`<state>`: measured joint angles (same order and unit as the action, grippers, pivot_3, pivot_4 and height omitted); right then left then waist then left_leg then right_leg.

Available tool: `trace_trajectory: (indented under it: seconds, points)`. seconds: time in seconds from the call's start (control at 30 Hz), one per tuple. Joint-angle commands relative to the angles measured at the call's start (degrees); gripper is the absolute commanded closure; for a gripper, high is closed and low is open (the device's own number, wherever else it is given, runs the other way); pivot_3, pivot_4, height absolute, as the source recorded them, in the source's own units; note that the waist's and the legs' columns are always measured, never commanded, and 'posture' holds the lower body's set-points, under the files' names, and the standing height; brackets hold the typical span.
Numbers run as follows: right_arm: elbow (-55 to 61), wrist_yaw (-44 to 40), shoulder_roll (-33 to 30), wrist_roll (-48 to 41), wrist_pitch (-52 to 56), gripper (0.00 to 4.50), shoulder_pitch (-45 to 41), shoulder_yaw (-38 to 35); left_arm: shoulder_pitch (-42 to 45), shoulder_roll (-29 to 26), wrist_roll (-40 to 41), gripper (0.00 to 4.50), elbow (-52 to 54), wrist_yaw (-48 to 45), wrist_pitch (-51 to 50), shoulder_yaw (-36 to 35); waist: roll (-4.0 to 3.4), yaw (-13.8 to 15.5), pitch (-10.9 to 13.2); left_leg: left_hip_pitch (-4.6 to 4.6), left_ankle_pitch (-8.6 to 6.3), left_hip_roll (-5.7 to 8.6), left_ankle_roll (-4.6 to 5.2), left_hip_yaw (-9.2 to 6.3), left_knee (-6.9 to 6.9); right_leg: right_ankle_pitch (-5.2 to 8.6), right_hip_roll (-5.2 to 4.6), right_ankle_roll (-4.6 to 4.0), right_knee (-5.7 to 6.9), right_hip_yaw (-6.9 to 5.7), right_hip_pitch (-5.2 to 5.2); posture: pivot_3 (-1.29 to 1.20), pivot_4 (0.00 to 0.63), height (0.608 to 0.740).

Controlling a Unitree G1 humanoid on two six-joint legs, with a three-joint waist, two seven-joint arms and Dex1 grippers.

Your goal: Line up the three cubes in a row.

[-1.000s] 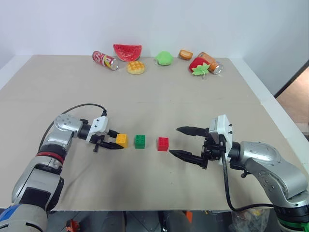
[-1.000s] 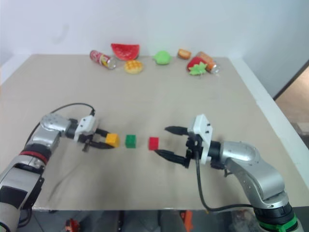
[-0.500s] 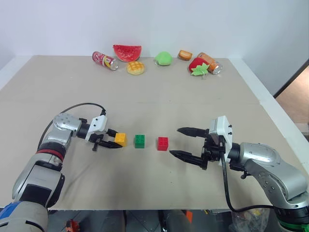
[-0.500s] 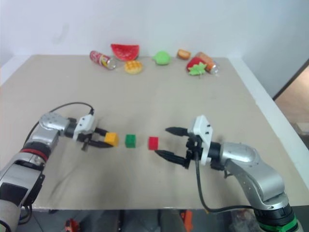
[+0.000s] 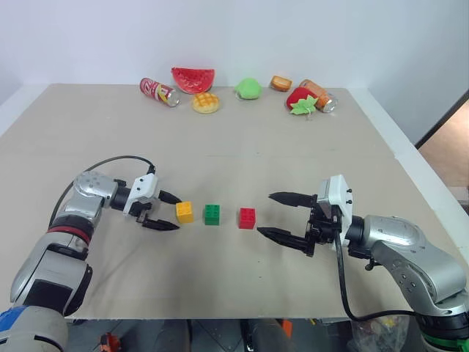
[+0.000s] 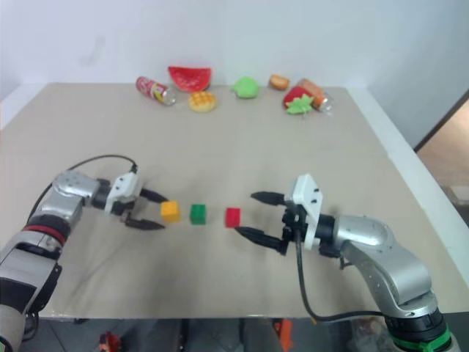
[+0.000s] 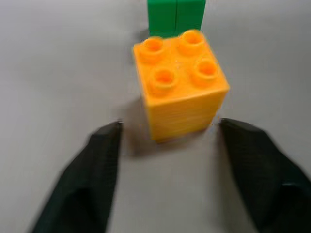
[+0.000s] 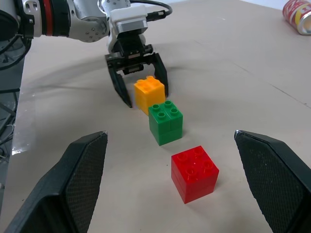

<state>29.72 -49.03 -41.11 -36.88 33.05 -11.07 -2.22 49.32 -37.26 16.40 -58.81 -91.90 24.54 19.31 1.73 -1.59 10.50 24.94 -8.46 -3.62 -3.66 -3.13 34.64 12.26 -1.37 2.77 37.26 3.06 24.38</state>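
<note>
- While its two fingers stand apart, the left claw [image 5: 167, 213] sits just beside the orange cube [image 5: 185, 212], not touching it.
- Green cube [image 5: 212, 214] and red cube [image 5: 248, 218] follow in a row on the tabletop [image 5: 234, 147], small gaps between.
- Right claw [image 5: 277, 215], fingers spread wide, rests near the red cube, holding nothing.

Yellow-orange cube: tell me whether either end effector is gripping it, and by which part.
Nothing is held. The left end effector is open, its fingers standing clear of the yellow-orange cube. The right end effector is open and empty beside the red cube.
</note>
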Motion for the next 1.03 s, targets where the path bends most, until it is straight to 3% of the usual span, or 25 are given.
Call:
trace_trajectory:
  seconds: [0.03,0.37,0.5,0.57,0.73,0.87,1.03]
  points:
    - [0.94,-0.36,0.36,-0.43,-1.00,0.14,-1.14,-0.58,-0.87,-2.06,1.24,0.03,1.84,-0.60,0.27,-1.25,0.00,0.01,0.00,0.01,0.00,0.00,0.00,0.00,0.00,0.00,0.00,0.00,0.00,0.00,0.00,0.00,0.150,0.740]
    - [-0.07,-1.22,0.57,-0.26,-1.18,0.14,-3.01,-0.33,-4.18,-7.89,1.82,0.03,3.94,-0.60,-3.48,-8.76,0.00,-0.15,0.00,0.00,0.00,-0.03,0.00,0.00,0.00,0.00,0.02,0.00,0.02,0.00,0.01,0.00,0.150,0.740]
    - [-1.92,-0.86,0.53,1.30,-2.29,0.14,-3.52,-0.68,-11.55,-11.07,3.12,0.03,15.20,3.61,-13.89,-13.41,-0.01,-0.29,0.00,-0.01,0.00,-0.06,0.00,0.01,-0.02,0.01,0.01,-0.02,0.02,0.00,0.01,0.00,0.150,0.740]
    - [-4.57,1.22,1.51,3.14,-3.30,0.14,-4.29,-1.24,-16.19,-11.23,4.07,0.03,23.35,11.15,-22.51,-16.35,-0.01,-0.31,0.00,-0.02,0.00,-0.06,0.00,0.01,-0.04,0.02,0.01,-0.02,0.02,-0.01,0.01,0.00,0.150,0.740]
    - [-13.24,9.59,5.26,7.96,-5.69,0.14,-6.48,-4.44,-26.69,-5.69,13.69,0.03,43.96,34.80,-45.64,-29.01,0.00,-0.08,0.00,-0.06,0.02,-0.08,-0.03,0.01,0.00,-0.01,-0.01,0.00,0.07,-0.03,-0.03,0.00,0.150,0.740]
    - [-19.78,19.87,10.33,12.61,-6.67,0.14,-5.88,-7.04,-35.55,2.99,18.16,0.03,59.15,52.68,-51.68,-38.50,0.01,-0.09,-0.01,-0.26,0.02,-0.08,-0.04,0.10,-0.03,-0.04,-0.02,0.01,0.05,0.05,-0.17,0.00,0.150,0.740]
    - [-23.18,27.90,16.76,14.40,-7.88,0.14,-5.22,-9.78,-39.96,11.68,20.90,0.03,68.02,66.88,-53.65,-45.13,0.02,0.00,-0.01,-0.31,0.03,-0.09,-0.03,0.08,-0.11,-0.05,0.07,0.00,0.11,0.11,-0.12,0.00,0.150,0.740]
